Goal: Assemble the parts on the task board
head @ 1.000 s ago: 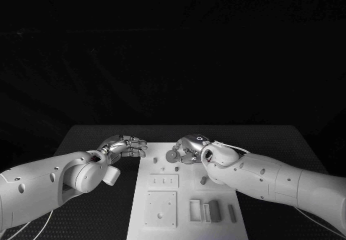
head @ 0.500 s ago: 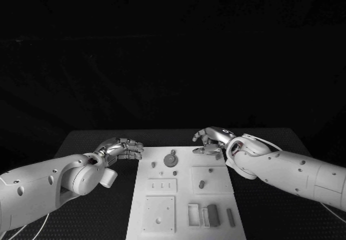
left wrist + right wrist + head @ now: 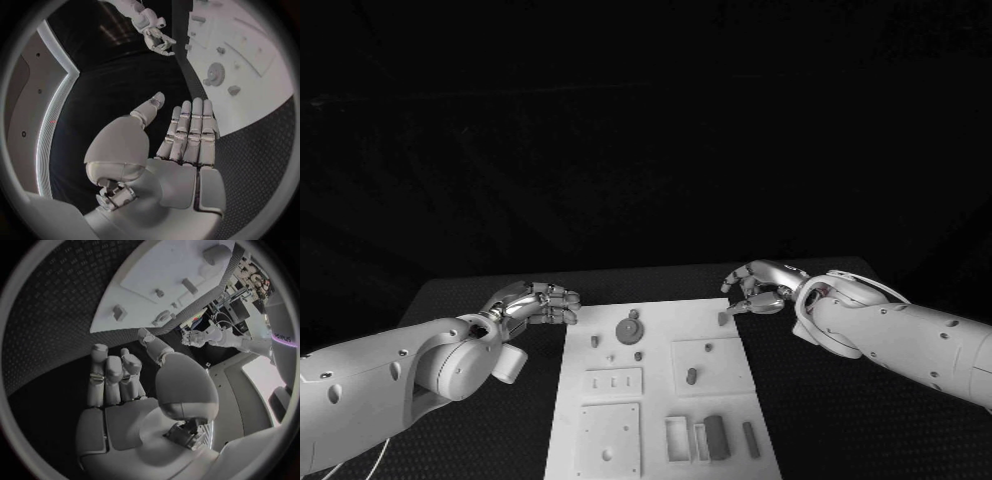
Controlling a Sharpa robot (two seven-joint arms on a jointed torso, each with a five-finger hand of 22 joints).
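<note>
At the near edge of the task board [image 3: 733, 420], a dark block [image 3: 715, 436] is seen lying beside pale upright pieces, with a slim bar [image 3: 750, 438] near the board's right edge. Farther in, a small dark oval part [image 3: 691, 376] is set on a raised square panel. Toward the far edge, a round gear-like part [image 3: 630, 329] is seen on the board, with a small peg [image 3: 597, 341] just beside it. Off the board's left edge, the left hand [image 3: 531, 301] is held over the black table [image 3: 862, 420], fingers [image 3: 190, 127] extended side by side, nothing gripped. Near the board's far right corner, the right hand [image 3: 764, 286] is poised empty, fingers loosely curled.
</note>
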